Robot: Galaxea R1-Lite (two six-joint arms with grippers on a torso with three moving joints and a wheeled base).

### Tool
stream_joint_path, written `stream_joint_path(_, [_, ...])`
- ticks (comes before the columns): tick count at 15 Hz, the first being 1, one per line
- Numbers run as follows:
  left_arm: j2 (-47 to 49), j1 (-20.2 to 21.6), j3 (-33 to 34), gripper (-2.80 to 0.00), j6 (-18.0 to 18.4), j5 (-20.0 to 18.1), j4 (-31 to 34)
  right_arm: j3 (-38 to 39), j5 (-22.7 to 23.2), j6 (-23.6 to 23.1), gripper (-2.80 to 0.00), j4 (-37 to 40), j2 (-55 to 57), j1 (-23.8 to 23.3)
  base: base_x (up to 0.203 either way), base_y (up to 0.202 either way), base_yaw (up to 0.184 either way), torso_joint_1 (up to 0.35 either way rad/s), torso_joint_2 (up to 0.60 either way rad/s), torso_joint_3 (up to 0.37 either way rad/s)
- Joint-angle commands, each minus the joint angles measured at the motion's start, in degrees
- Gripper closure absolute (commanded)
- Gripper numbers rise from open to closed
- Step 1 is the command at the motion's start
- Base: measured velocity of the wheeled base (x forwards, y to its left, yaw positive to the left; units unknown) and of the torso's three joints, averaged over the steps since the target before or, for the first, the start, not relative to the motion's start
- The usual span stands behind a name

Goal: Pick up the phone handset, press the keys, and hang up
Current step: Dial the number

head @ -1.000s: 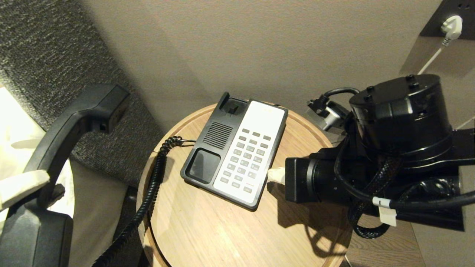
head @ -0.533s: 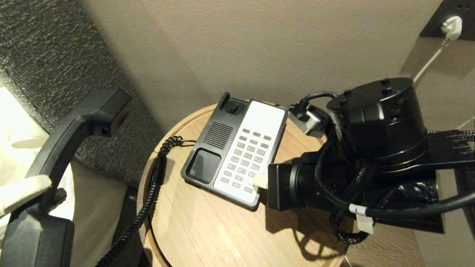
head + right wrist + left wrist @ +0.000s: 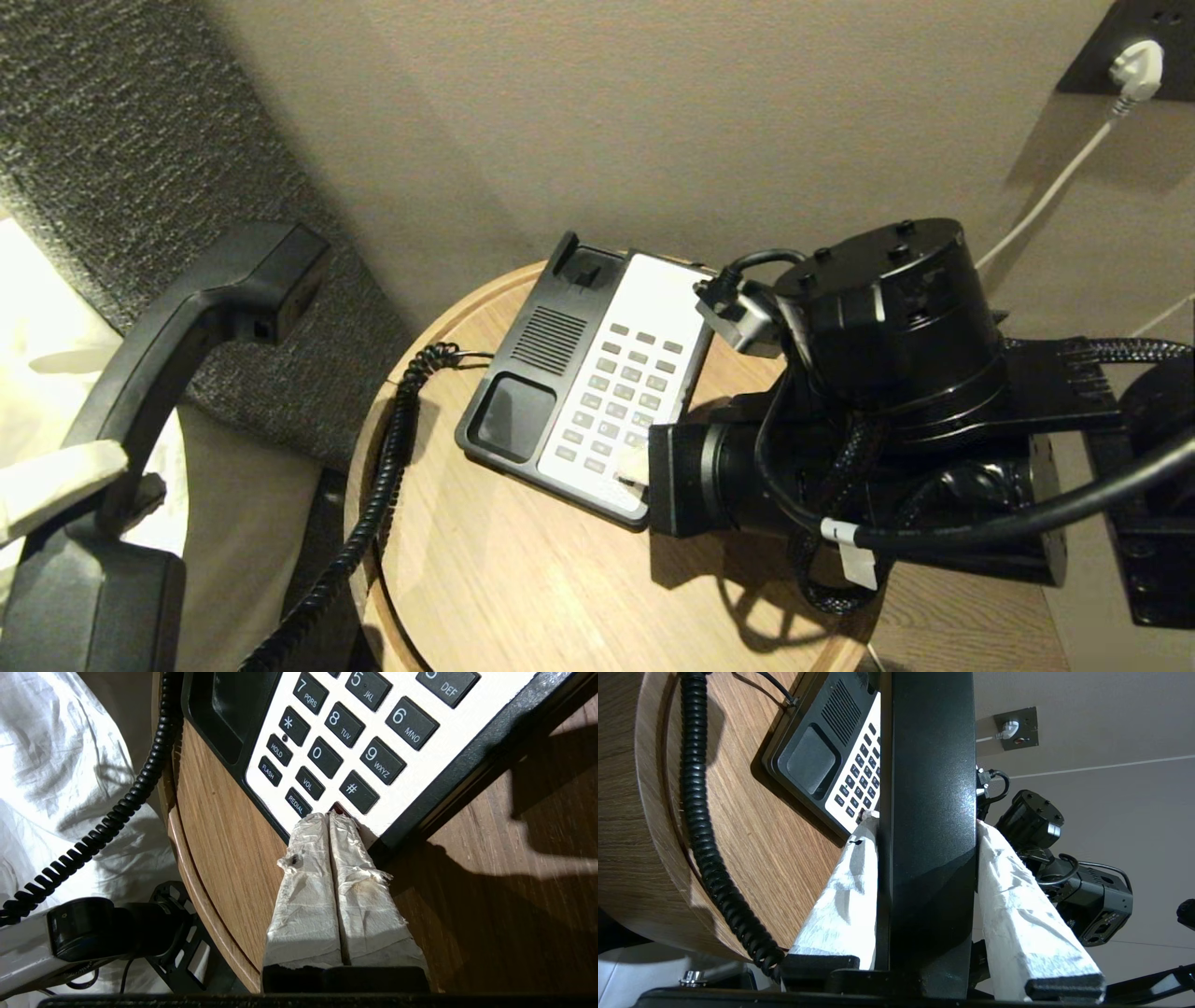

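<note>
The black phone handset (image 3: 177, 327) hangs in the air left of the round wooden table (image 3: 523, 588), well off the phone base. My left gripper (image 3: 927, 826) is shut on its middle (image 3: 929, 788), one white-wrapped finger (image 3: 56, 481) on each side. A black coiled cord (image 3: 373, 504) runs from it to the black-and-white phone base (image 3: 560, 336). My right gripper (image 3: 635, 462) is shut, nothing between its fingers. Its tips (image 3: 329, 816) rest on the bottom row of keys (image 3: 345, 732), on a red key beside REDIAL.
The wall is close behind the table. A grey textured panel (image 3: 112, 112) and white bedding (image 3: 37, 308) lie to the left. A white plug (image 3: 1134, 65) sits in a wall socket at the upper right. The right arm's bulk (image 3: 887, 373) covers the table's right side.
My right arm has moved left across the table; its shut tips went from beside the phone's right edge onto the keypad's bottom row. The left gripper and handset have stayed put.
</note>
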Motion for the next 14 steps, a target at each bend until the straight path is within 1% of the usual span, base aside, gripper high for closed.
stream_joint_path(1, [0.11, -0.03, 0.05, 0.00, -0.33, -0.11, -0.11, -0.20, 0.20, 0.36, 0.00, -0.26, 0.05, 0.01, 0.000, 0.000, 0.000, 0.000, 0.00, 0.000])
stream_joint_path(7, [0.07, 0.01, 0.09, 0.00, -0.33, -0.11, -0.02, -0.03, 0.74, 0.81, 0.00, -0.35, -0.74, 0.11, 0.000, 0.000, 0.000, 0.000, 0.00, 0.000])
stream_joint_path(10, [0.11, -0.03, 0.13, 0.00, -0.33, -0.11, -0.02, -0.04, 2.60, 1.33, 0.00, -0.36, -1.03, 0.54, 0.000, 0.000, 0.000, 0.000, 0.00, 0.000])
stream_joint_path(14, [0.02, -0.03, 0.05, 0.00, -0.33, -0.11, -0.02, 0.23, 2.50, 1.24, 0.00, -0.36, -0.65, 0.54, 0.000, 0.000, 0.000, 0.000, 0.00, 0.000])
